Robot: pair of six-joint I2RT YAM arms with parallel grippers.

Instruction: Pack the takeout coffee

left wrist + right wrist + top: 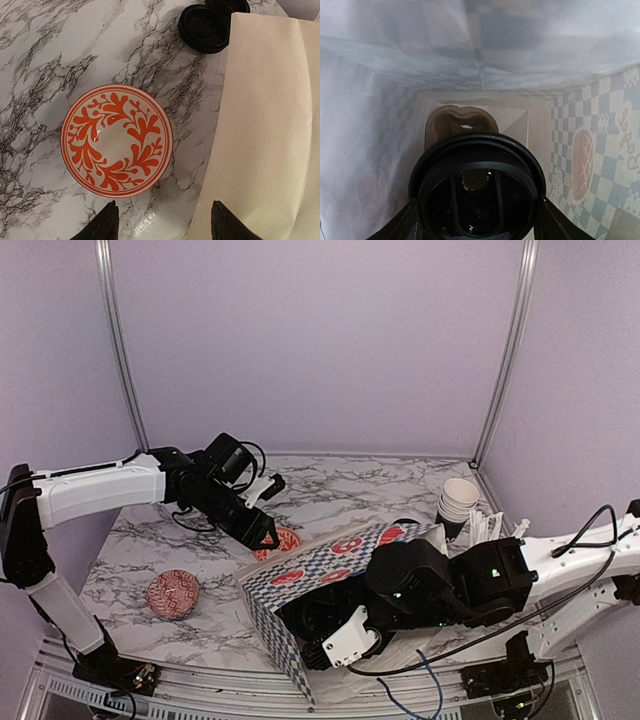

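In the right wrist view my right gripper is shut on a takeout coffee cup, seen from above its round black lid. Cup and gripper are deep inside the checkered paper bag, in front of a brown cardboard cup carrier at the bag's bottom. From above, the bag stands upright and hides the right fingers. My left gripper stands open above the marble, between a red patterned bowl and the bag's cream flap, holding nothing. Two black lids lie beyond the bowl.
A stack of cups with cream insides and white straws stand at the back right. A second red patterned bowl sits upside down at the front left. The left arm reaches in from the left wall.
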